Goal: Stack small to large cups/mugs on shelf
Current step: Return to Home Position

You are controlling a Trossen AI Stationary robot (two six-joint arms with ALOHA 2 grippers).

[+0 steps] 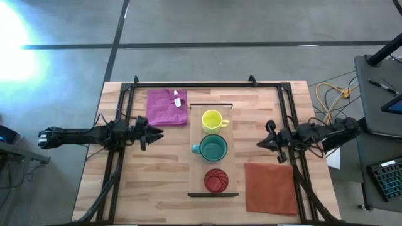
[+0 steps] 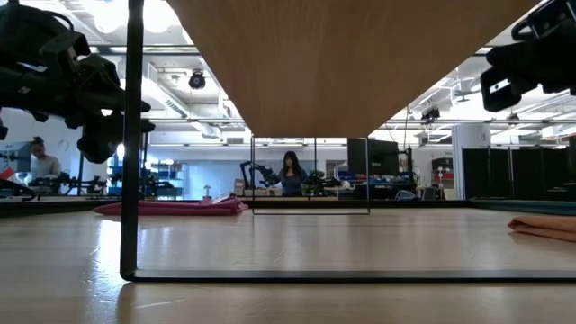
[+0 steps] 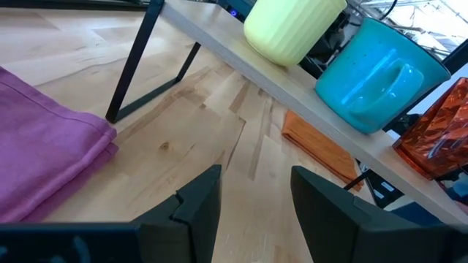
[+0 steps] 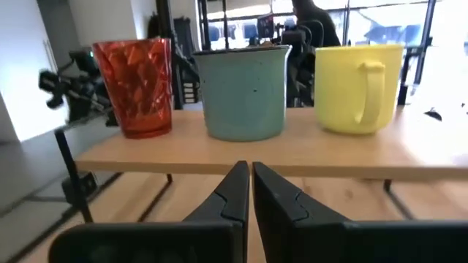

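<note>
A yellow mug (image 1: pixel 212 119), a teal mug (image 1: pixel 213 149) and a red-orange cup (image 1: pixel 217 179) stand in a row, each on its base, on the light-wood shelf (image 1: pixel 195 163) at the table's middle; they also show in the right wrist view: yellow mug (image 4: pixel 358 88), teal mug (image 4: pixel 245 91), red cup (image 4: pixel 139 86). My left gripper (image 1: pixel 158 132) is open and empty, left of the shelf. My right gripper (image 1: pixel 260 144) is shut and empty, right of the shelf.
A magenta cloth (image 1: pixel 166 107) lies at the far left of the shelf, an orange-red cloth (image 1: pixel 270 187) at the near right. The shelf stands raised on dark metal legs (image 2: pixel 133 180). A dark frame (image 1: pixel 188 85) runs along the table's far edge and sides.
</note>
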